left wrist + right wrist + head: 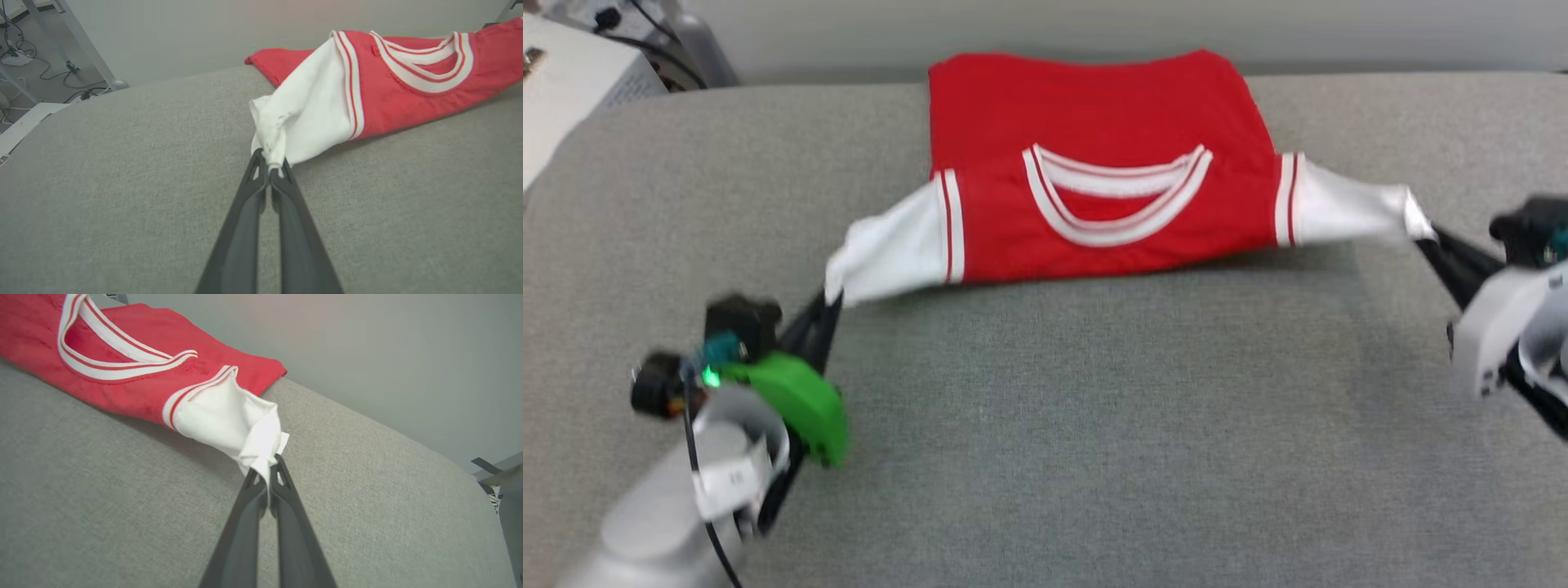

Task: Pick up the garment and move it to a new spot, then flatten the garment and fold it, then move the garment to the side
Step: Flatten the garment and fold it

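Nearest, over the near left part of the grey woven-cloth-covered table (1094, 425), the robot's pale left forearm carries a bright green plastic housing (800, 400) at the wrist. From it the left gripper (832, 304) points toward the table's far side. In the left wrist view this gripper (269, 165) has its two long dark fingers pressed together. They pinch the bunched cuff of the white left short sleeve (310, 106) of the garment.

Over the table's right edge, the right gripper (1425, 233) points in toward the table's middle. Seen from its own wrist, the gripper (271, 465) is likewise clamped tight, with the gathered end of the white right short sleeve (220, 416) caught between its tips.

Both sleeves are drawn outward from the body, the left sleeve (890, 249) toward the table's near left and the right sleeve (1347, 212) toward its right edge. A shadow lies on the table under each.

The red jersey-style T-shirt (1094, 122) lies on the far middle of the table. Its red-and-white striped neckline faces up, and striped bands mark where the sleeves join. Its near edge runs roughly straight across the table, and its far edge reaches the table's far edge.

Beyond the table's far left corner stands a pale box-shaped unit (572, 82) with dark cables. The left wrist view shows grey metal legs (81, 41) on the floor there. A plain grey wall (1339, 33) rises behind the table's far edge.
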You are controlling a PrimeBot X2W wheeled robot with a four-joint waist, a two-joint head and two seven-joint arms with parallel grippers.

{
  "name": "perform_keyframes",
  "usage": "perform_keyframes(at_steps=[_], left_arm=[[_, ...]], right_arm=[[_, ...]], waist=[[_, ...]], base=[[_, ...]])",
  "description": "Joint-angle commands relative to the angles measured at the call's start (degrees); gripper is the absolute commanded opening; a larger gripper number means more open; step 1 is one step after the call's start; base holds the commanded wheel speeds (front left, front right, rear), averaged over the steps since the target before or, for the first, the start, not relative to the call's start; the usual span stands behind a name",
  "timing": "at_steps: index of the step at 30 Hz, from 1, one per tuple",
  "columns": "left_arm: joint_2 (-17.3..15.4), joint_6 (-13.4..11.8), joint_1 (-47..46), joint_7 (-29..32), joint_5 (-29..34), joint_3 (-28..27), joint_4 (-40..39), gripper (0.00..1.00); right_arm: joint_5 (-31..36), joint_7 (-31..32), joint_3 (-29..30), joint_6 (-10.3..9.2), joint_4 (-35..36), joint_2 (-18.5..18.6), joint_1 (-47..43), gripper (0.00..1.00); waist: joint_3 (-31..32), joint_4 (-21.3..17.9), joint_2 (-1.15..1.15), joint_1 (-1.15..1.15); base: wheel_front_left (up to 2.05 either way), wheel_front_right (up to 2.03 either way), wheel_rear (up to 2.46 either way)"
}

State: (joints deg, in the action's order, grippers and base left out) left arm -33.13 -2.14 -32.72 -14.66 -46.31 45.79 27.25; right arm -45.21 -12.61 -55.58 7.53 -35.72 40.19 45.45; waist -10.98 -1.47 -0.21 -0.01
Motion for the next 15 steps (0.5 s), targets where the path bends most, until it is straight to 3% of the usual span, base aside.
perform_keyframes(at_steps=[1,15], left_arm=[[-0.5,-1.3,3.4,-0.3,-0.5,-0.2,-0.9,0.0],[1.2,-5.3,21.9,-0.3,-1.2,-2.6,-2.9,0.0]], right_arm=[[-1.0,0.4,0.7,-0.04,0.8,0.9,-3.7,0.0],[-2.1,0.1,12.3,-0.04,1.9,1.9,-28.7,0.0]], waist=[[4.0,0.4,0.21,0.01],[8.7,0.8,0.21,0.01]], base=[[0.0,0.0,0.0],[0.0,0.0,0.0]])
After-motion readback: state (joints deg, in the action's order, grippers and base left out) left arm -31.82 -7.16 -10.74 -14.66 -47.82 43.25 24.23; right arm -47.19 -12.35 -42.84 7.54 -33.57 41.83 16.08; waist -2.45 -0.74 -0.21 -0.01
